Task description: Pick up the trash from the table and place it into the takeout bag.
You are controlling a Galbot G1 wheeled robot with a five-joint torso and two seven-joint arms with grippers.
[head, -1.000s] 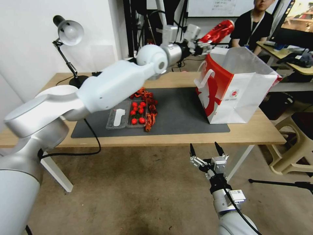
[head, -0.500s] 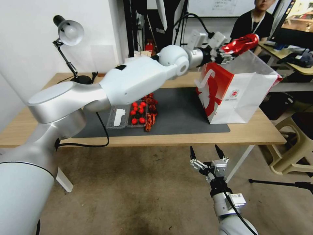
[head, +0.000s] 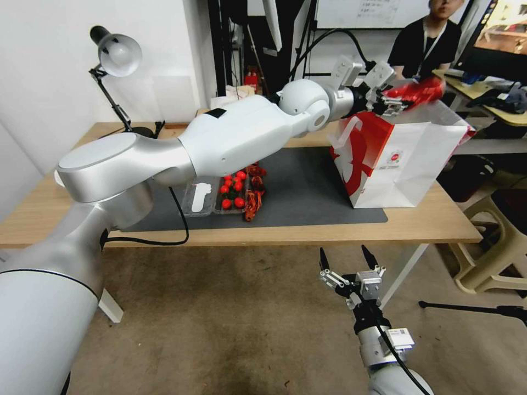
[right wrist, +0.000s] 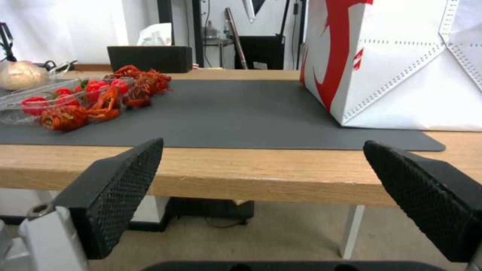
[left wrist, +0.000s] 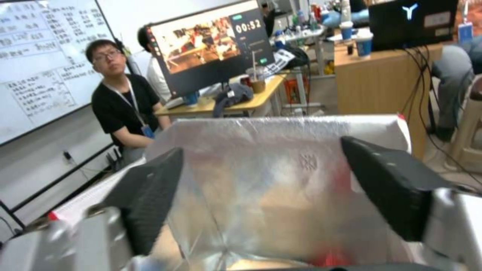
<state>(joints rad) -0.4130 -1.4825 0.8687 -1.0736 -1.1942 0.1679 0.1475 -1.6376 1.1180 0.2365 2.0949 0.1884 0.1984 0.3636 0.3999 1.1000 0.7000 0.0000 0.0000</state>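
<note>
Red trash [head: 418, 90], blurred, sits at the tips of the left gripper [head: 396, 101] at the head view's upper right, over the open mouth of the takeout bag [head: 409, 164]; the wrist view shows those jaws parted. Lower right, below the worktop [head: 417, 225] edge, the right gripper [head: 347, 257] hangs with its jaws spread, holding nothing.

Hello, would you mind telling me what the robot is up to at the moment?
The left gripper is stretched over the open top of the takeout bag on the table, fingers open, with a red piece of trash right at the bag's mouth. A clear tray of small red tomatoes lies on the grey mat. The right gripper hangs open, low before the table's edge.
</note>
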